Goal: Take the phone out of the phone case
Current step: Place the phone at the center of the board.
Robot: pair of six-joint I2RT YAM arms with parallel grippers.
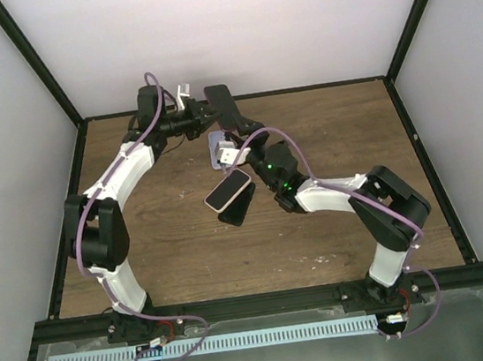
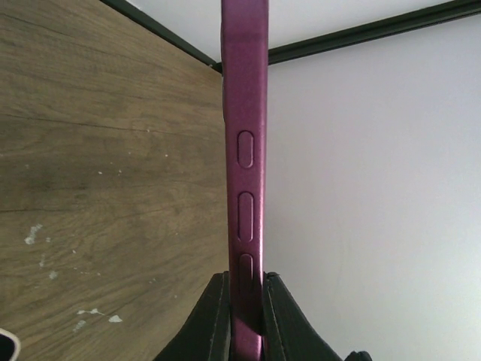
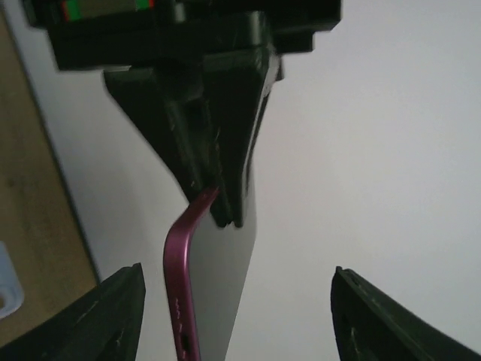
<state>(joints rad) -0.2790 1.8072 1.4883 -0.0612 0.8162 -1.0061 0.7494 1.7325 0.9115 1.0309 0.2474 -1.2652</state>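
Note:
My left gripper [image 1: 200, 115] is shut on the edge of the magenta phone case [image 1: 225, 107] and holds it up in the air at the back of the table. The left wrist view shows its fingers [image 2: 246, 301] clamped on the case's button side [image 2: 244, 150]. My right gripper [image 1: 243, 140] is open, and in the right wrist view [image 3: 237, 278] the case [image 3: 180, 286] hangs between its spread fingers, nearer the left one, touching neither. The phone [image 1: 228, 189], dark screen with a pink rim, is outside the case below my right wrist, with a dark flat object beside it.
A small pale lavender object [image 1: 216, 146] is next to my right gripper; it also shows in the right wrist view [image 3: 7, 295]. The wooden table [image 1: 324, 134] is bounded by black frame rails and white walls. The right arm's forearm crosses the middle.

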